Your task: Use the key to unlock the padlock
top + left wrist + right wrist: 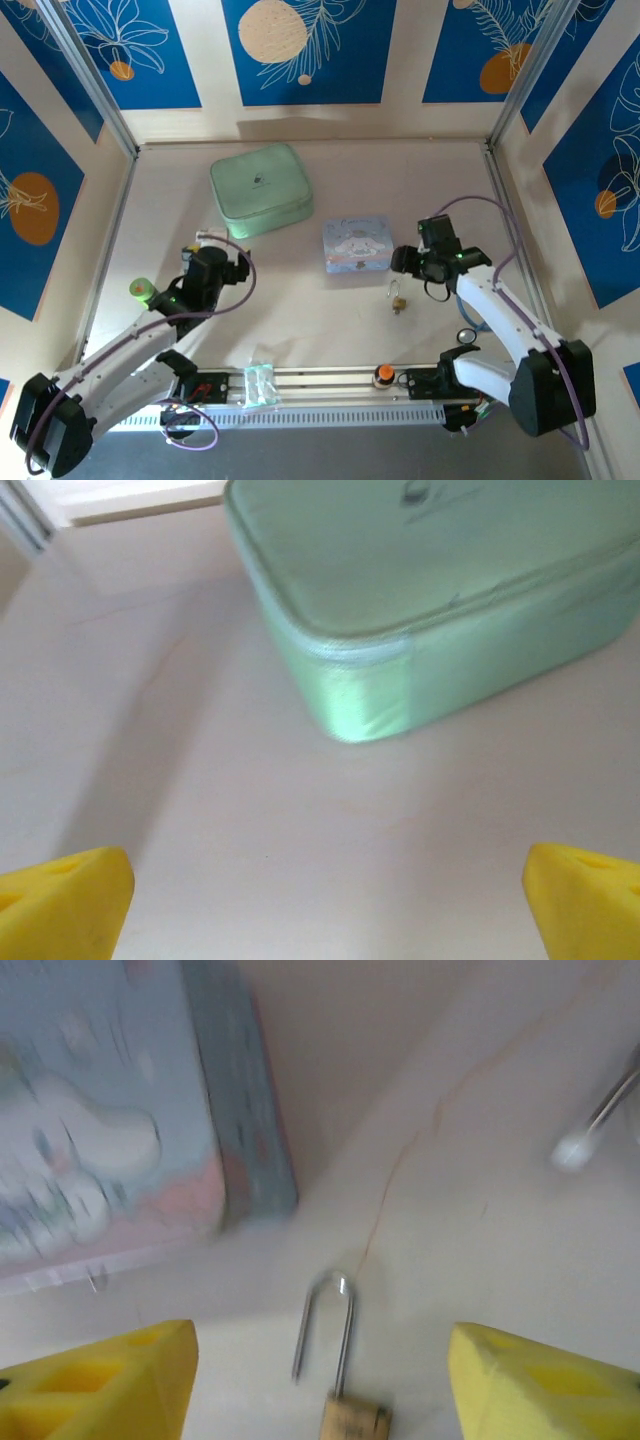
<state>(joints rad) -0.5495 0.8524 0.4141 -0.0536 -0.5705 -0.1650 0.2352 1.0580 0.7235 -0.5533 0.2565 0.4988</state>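
We have the padlock (353, 1420) just beside the tin (100, 1130), shackle pointing at it, centred ahead of the right hand (322, 1370). That hand and the left hand (325, 910) both gape empty; right is nearer.

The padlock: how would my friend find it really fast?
Find the pale blue cartoon tin in the middle of the table. Just past its near right corner lies the padlock. It's tiny and brass-coloured with a thin silver loop, far smaller than the tin.
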